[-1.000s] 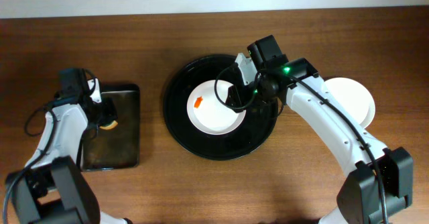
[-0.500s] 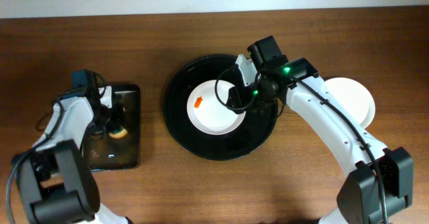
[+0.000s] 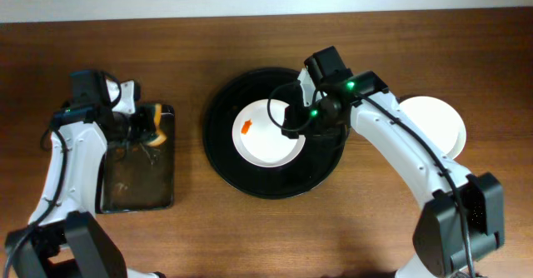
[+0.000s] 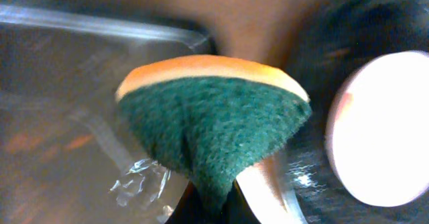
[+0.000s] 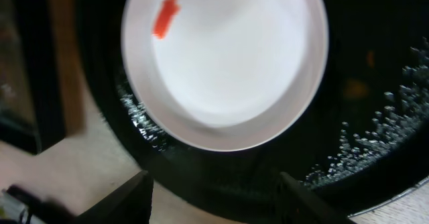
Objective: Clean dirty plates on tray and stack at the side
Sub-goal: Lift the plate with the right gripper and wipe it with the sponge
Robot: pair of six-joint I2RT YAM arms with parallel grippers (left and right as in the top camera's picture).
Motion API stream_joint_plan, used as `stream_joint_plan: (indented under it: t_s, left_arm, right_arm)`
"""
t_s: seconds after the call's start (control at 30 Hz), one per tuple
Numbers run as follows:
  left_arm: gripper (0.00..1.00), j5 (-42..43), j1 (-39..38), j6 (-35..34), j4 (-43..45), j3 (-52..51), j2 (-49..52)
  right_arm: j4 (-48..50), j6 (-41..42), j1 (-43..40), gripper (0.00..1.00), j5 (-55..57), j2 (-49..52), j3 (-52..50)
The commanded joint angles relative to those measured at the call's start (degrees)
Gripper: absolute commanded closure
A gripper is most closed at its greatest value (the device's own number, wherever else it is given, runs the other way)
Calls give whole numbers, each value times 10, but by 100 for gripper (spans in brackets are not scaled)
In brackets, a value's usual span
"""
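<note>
One dirty plate [image 3: 265,136], white with an orange-red smear [image 3: 246,128], lies on the round black tray [image 3: 218,157]. My right gripper [image 3: 291,117] hangs open and empty over the plate's right rim. In the right wrist view the plate [image 5: 228,70] and tray [image 5: 375,117] lie beyond the spread fingers [image 5: 214,207]. My left gripper [image 3: 143,126] is shut on a green-and-orange sponge [image 3: 155,128], held above the rectangular tray. The left wrist view shows the sponge [image 4: 208,123] pinched at its lower tip [image 4: 214,214], with the plate [image 4: 382,130] to the right.
A smaller rectangular black tray [image 3: 133,178], wet and glossy, lies at the left. A clean white plate stack [image 3: 433,120] sits on the table right of the round tray, partly hidden by my right arm.
My left gripper has lifted the sponge off the rectangular tray and swung it toward the tray's upper right corner. My right gripper has barely moved.
</note>
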Motion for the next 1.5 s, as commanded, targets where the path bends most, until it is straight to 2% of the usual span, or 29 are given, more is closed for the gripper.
stream_joint_plan:
  t_s: [0.0, 0.07, 0.13, 0.2, 0.37, 0.5, 0.57, 0.63, 0.9, 0.93, 0.97, 1.07, 1.1, 1.17, 1.2, 1.27, 1.33, 1.47]
  left_arm:
    - [100, 116, -64, -10, 45, 9, -10]
    - [100, 115, -115, -10, 89, 9, -9]
    - [100, 71, -178, -11, 127, 9, -2]
    - [100, 46, -222, -25, 153, 9, 20]
    - [100, 47, -282, -35, 209, 9, 99]
    - [100, 47, -318, -41, 226, 9, 154]
    - [100, 46, -323, -41, 228, 9, 161]
    - [100, 44, -323, -41, 228, 9, 165]
    - [100, 33, -330, -71, 232, 9, 226]
    - [100, 9, -330, -93, 225, 9, 232]
    - [100, -45, -330, -144, 210, 9, 234]
    - [100, -81, -329, -166, 205, 12, 234]
    - [100, -123, -329, -169, 184, 17, 234]
    - [100, -178, -329, -169, 163, 21, 234]
    - [100, -236, -330, -150, 157, 22, 234]
    - [100, -279, -330, -124, 160, 23, 234]
    - [100, -300, -330, -90, 153, 31, 234]
    - [100, -314, -330, -96, 61, 118, 234]
  right_arm:
    - [4, 67, -2, 41, 62, 23, 2]
    - [11, 83, -2, 42, 75, 37, 2]
    - [14, 121, -2, 49, 100, 62, 2]
    - [16, 123, -2, 55, 103, 87, 2]
    - [16, 125, -2, 62, 105, 144, 2]
    - [23, 124, -3, 78, 102, 204, 1]
    - [25, 124, -3, 90, 105, 205, 1]
    - [26, 120, -6, 96, 105, 205, 1]
    - [26, 89, -7, 96, 106, 205, 1]
    - [26, 90, -7, 96, 105, 205, 1]
    - [24, 90, -7, 96, 105, 205, 1]
    - [23, 90, -6, 96, 105, 205, 1]
    - [21, 90, -6, 96, 105, 205, 1]
    - [21, 90, -6, 96, 105, 205, 1]
    - [21, 90, -6, 96, 105, 205, 1]
    - [20, 90, -6, 96, 105, 205, 1]
    - [20, 90, -6, 96, 105, 205, 1]
    - [18, 90, -6, 96, 105, 205, 1]
